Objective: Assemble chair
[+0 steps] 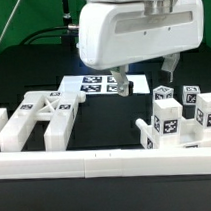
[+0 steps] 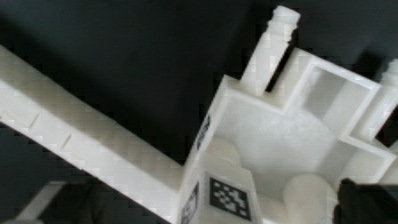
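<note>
The chair lies in loose white parts. Ladder-like frames [image 1: 42, 115] lie at the exterior view's left, and blocky tagged pieces [image 1: 170, 116] stand at the exterior view's right. My gripper [image 1: 144, 75] hangs open above the table between the two groups, in front of the marker board [image 1: 100, 85], and holds nothing. In the wrist view a tagged white block [image 2: 228, 194] and an open frame [image 2: 331, 92] lie below the gripper [image 2: 214, 206]. Two dark fingers show at the picture's edge, clear of the parts.
A long white border bar [image 1: 106, 162] runs along the table's front edge and crosses the wrist view [image 2: 89, 128] on a slant. Black cloth covers the table, and a green curtain hangs behind it.
</note>
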{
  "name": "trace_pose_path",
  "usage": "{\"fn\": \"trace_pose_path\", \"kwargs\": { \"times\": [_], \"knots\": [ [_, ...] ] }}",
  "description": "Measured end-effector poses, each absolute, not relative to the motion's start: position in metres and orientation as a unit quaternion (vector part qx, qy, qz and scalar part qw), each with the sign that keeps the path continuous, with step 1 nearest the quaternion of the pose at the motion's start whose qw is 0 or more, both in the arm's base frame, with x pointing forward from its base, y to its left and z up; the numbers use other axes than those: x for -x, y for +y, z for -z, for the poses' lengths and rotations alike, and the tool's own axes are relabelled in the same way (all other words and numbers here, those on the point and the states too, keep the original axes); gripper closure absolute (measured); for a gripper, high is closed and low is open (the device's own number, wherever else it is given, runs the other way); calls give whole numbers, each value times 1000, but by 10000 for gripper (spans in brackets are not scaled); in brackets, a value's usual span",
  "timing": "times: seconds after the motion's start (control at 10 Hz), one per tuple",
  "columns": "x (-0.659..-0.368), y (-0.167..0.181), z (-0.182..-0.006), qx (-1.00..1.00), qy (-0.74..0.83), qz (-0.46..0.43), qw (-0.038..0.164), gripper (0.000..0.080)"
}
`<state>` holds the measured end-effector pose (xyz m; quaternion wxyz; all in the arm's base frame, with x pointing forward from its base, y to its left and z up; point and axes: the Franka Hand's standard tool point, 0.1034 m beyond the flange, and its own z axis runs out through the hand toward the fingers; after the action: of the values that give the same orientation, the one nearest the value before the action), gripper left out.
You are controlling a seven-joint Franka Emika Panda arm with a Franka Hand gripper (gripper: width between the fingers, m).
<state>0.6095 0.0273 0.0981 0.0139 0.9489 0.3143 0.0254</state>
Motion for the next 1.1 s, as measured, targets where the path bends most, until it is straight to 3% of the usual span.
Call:
{"fn": "trace_pose_path", "kwargs": {
  "times": [0.2,0.4,0.9,1.1],
  "knots": [
    [-612,26,-87,-964,264,-7,6,151],
    [-632,27,-67,-968,250,-10,15,151],
    [-629,16,-62,-970,242,-10,18,151],
    [-624,14,-50,-976,215,-1,15,151]
  ]
}}
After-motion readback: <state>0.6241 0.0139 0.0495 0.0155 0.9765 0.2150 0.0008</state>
